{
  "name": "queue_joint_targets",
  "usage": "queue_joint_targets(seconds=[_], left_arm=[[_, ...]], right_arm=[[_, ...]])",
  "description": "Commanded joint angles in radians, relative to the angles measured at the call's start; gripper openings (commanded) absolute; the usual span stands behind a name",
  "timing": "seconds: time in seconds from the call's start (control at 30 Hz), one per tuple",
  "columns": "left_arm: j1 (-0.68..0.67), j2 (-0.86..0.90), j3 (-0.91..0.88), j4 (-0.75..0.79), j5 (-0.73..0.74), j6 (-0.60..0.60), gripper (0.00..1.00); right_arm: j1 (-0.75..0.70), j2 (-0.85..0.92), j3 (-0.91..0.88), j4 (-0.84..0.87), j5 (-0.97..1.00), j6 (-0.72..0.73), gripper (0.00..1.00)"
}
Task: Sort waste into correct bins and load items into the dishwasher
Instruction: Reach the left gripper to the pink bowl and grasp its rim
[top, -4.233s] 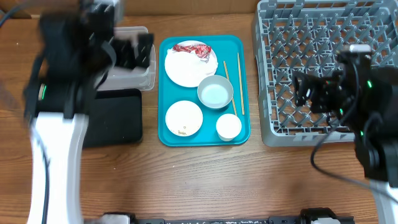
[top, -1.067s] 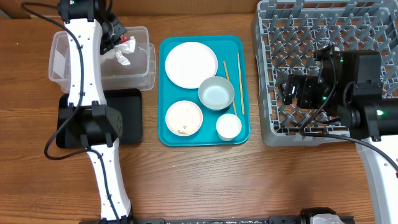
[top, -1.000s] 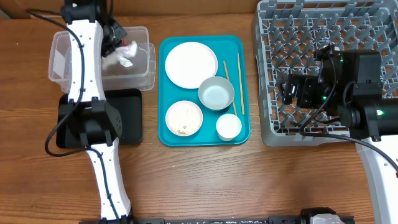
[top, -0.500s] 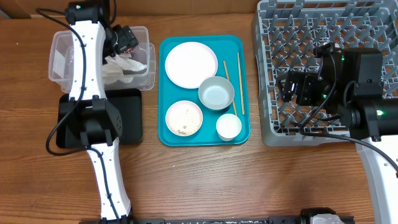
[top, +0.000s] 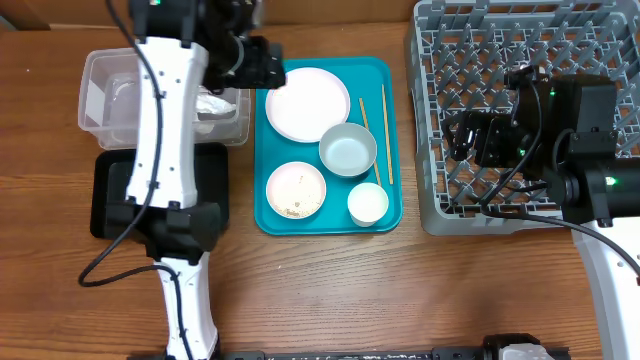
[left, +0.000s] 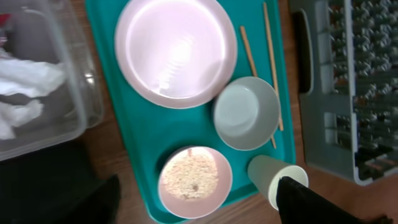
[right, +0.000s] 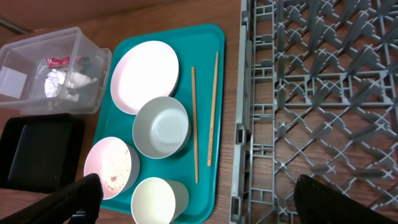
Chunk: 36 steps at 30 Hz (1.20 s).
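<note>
My left gripper (top: 268, 72) is open and empty, above the left edge of the large plate (top: 307, 103). In the left wrist view its fingers (left: 199, 182) straddle the small plate (left: 194, 181), which holds rice grains. The white tissue (top: 215, 105) and the red wrapper (right: 57, 61) lie in the clear tub (top: 110, 95). The grey bowl (top: 347, 149), the white cup (top: 367, 203) and two chopsticks (top: 386, 135) sit on the teal tray (top: 262, 215). My right gripper (top: 475, 140) is open and empty over the dish rack (top: 450, 60); it also shows in the right wrist view (right: 196, 183).
The black tray (top: 115, 195) lies in front of the clear tub, partly under my left arm. The dish rack holds nothing that I can see. Bare wooden table runs along the front.
My left gripper has moved right from over the clear tub to the large plate's edge, leaving the tissue in the tub. The red wrapper has left the large plate. The right arm has come down a little.
</note>
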<state>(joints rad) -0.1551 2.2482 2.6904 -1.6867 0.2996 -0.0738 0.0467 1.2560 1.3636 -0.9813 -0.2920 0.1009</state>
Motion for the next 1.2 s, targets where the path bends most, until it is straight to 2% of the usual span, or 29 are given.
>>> queue_joint_targets(seconds=[0.0, 0.1, 0.23, 0.53, 0.67, 0.8, 0.9, 1.0, 1.17], left_arm=[[-0.040, -0.055, -0.055, -0.003, 0.015, -0.017, 0.80], [-0.127, -0.189, -0.253, -0.003, 0.000, -0.037, 0.80], [-0.210, -0.233, -0.384, 0.000, -0.085, -0.105, 0.78], [-0.393, -0.213, -0.673, 0.182, -0.270, -0.138, 0.49], [-0.402, -0.213, -0.779, 0.254, -0.284, -0.172, 0.45], [-0.401, -0.213, -0.857, 0.341, -0.284, -0.179, 0.46], [-0.403, -0.212, -0.921, 0.397, -0.285, -0.252, 0.45], [-0.403, -0.212, -0.990, 0.463, -0.286, -0.307, 0.39], [-0.403, -0.212, -1.084, 0.555, -0.299, -0.321, 0.35]], right_arm=[[0.004, -0.002, 0.029, -0.005, -0.009, 0.005, 1.00], [0.004, -0.002, 0.029, -0.012, -0.009, 0.005, 1.00], [0.004, -0.002, 0.029, -0.011, 0.001, 0.004, 1.00], [0.004, 0.002, 0.029, -0.024, 0.002, 0.005, 1.00], [0.004, 0.002, 0.029, -0.047, 0.002, 0.005, 1.00], [0.004, 0.002, 0.029, -0.062, 0.002, 0.005, 1.00], [0.004, 0.002, 0.029, -0.076, 0.002, 0.005, 1.00], [0.004, 0.002, 0.028, -0.082, 0.002, 0.005, 1.00], [0.004, 0.002, 0.028, -0.078, -0.003, 0.006, 1.00]])
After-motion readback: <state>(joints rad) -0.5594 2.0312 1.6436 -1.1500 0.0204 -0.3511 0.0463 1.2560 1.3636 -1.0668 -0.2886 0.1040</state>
